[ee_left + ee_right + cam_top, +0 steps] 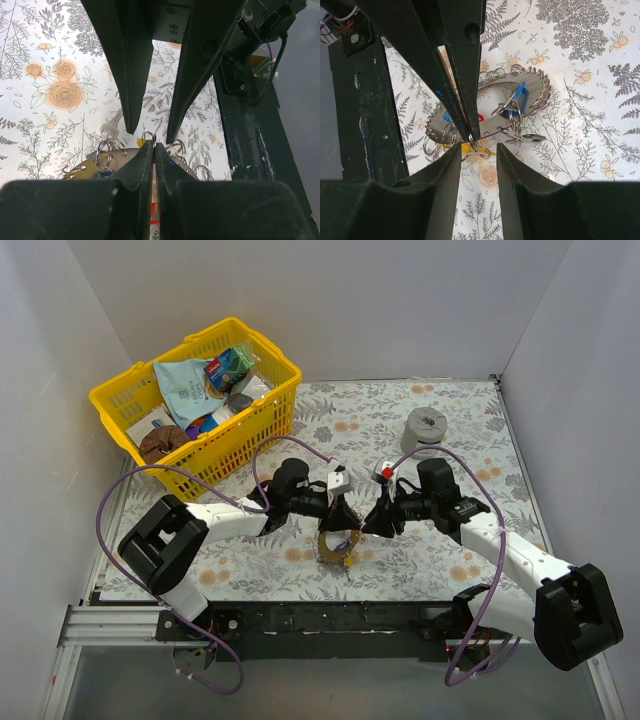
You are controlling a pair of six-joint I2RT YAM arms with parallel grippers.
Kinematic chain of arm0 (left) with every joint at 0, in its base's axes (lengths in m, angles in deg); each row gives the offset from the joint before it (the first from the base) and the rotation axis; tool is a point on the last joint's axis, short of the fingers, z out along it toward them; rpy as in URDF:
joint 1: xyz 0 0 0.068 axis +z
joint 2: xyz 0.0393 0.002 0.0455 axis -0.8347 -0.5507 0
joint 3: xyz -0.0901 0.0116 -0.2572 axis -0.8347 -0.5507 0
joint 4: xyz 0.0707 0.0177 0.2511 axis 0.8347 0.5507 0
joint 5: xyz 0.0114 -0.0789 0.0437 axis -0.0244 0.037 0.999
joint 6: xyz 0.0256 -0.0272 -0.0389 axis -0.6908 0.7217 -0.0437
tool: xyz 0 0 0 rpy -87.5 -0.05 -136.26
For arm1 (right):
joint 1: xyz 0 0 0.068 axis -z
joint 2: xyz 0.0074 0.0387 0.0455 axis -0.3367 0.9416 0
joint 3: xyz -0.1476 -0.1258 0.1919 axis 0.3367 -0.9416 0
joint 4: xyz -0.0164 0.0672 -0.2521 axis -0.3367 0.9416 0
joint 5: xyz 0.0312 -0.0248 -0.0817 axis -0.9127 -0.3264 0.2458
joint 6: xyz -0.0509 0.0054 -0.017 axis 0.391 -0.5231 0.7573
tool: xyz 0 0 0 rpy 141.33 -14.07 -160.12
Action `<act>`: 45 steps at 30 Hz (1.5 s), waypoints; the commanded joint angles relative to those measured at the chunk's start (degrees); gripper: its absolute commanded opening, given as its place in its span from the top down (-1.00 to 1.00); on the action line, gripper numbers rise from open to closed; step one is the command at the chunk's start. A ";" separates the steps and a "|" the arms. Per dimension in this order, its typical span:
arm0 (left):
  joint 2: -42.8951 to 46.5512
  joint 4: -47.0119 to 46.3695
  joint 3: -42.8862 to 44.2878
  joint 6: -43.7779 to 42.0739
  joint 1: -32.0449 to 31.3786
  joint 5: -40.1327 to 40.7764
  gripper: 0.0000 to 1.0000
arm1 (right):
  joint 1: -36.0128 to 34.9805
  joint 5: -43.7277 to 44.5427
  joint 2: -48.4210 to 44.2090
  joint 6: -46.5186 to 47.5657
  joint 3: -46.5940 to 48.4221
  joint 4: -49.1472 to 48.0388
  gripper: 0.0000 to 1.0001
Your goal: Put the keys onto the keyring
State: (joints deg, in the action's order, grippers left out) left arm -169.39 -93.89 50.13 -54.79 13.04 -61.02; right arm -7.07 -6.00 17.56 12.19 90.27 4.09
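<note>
The keyring [336,546], a shiny disc with a jagged rim, hangs above the floral table between both arms. It also shows in the right wrist view [492,125] and the left wrist view [95,162]. Several small split rings hang from its edge. A blue key head [517,95], a red one [481,118], a yellow one [466,148] and a plain silver key [527,137] sit on or by it. My left gripper [343,516] [154,146] is shut on one small split ring [472,138] at the rim. My right gripper [372,525] [477,149] is open, its fingers either side of that ring.
A yellow basket [240,425] full of packets stands at the back left. A grey cylindrical roll [425,428] stands at the back right. The black base rail [330,615] runs along the near table edge, in front of the keyring.
</note>
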 commanded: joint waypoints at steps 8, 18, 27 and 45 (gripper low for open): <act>3.61 -1.38 0.53 0.08 0.40 -2.39 1.00 | -0.15 -2.05 2.53 -0.41 -1.80 -4.26 0.38; 3.78 -4.18 0.18 2.28 0.75 -3.27 1.00 | -0.07 -2.66 2.96 -1.46 -3.91 -7.24 0.56; 4.93 -9.89 -1.58 6.32 1.71 -3.88 1.00 | -0.15 -3.63 3.14 -2.52 -5.67 -9.71 0.67; 5.54 -21.14 -4.30 14.15 2.24 -5.38 1.00 | -1.38 -5.83 4.46 -7.44 -7.52 -18.68 0.67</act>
State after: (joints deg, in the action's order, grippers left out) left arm -168.82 -106.28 45.87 -43.38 15.22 -64.01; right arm -7.24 -12.18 20.78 5.85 83.74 -11.77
